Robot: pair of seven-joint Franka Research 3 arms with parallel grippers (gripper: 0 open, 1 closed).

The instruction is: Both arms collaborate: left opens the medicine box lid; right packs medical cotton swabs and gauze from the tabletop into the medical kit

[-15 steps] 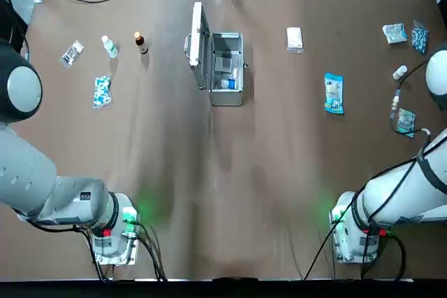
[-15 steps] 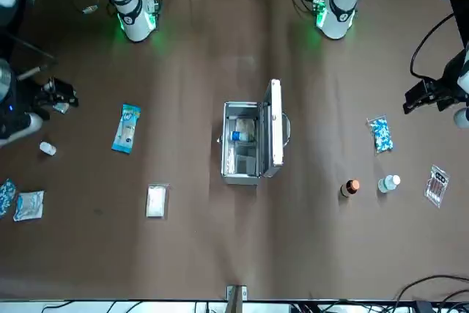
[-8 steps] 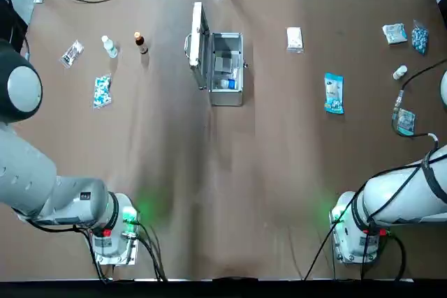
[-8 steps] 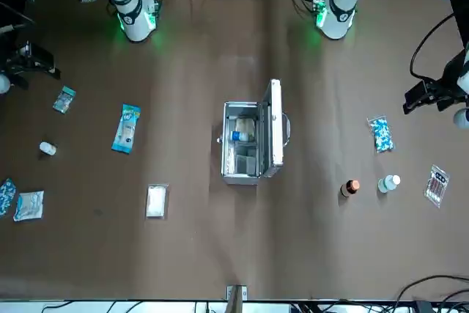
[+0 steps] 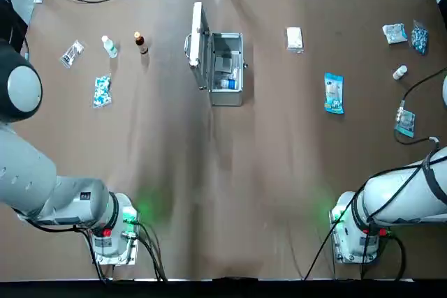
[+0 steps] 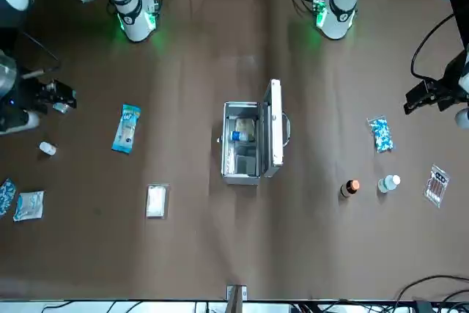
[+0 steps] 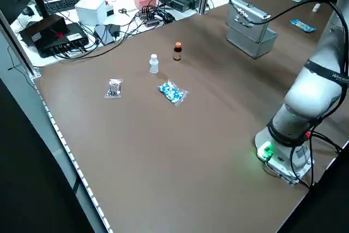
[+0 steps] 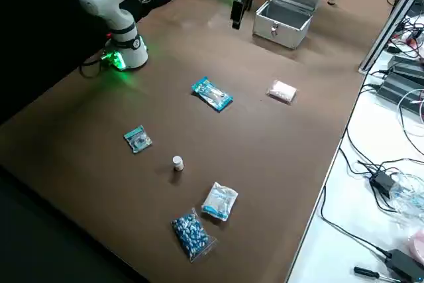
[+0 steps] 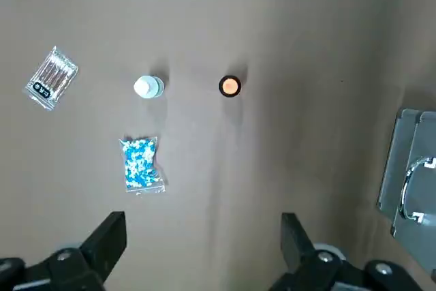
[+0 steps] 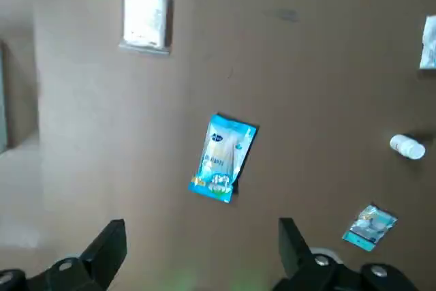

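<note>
Jaws apart, our right gripper (image 10: 208,236) hangs over table right, where we should straddle the cotton swabs (image 10: 223,157) squarely across their narrow width; our left gripper (image 9: 206,236), also spread, idles table left.

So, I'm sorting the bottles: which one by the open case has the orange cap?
The dark brown bottle; the other bottle beside it is white-capped.

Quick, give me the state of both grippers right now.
Left gripper: open, holding nothing, above the tabletop on the robot's left.
Right gripper: open, empty, above the tabletop on the robot's right.
</note>
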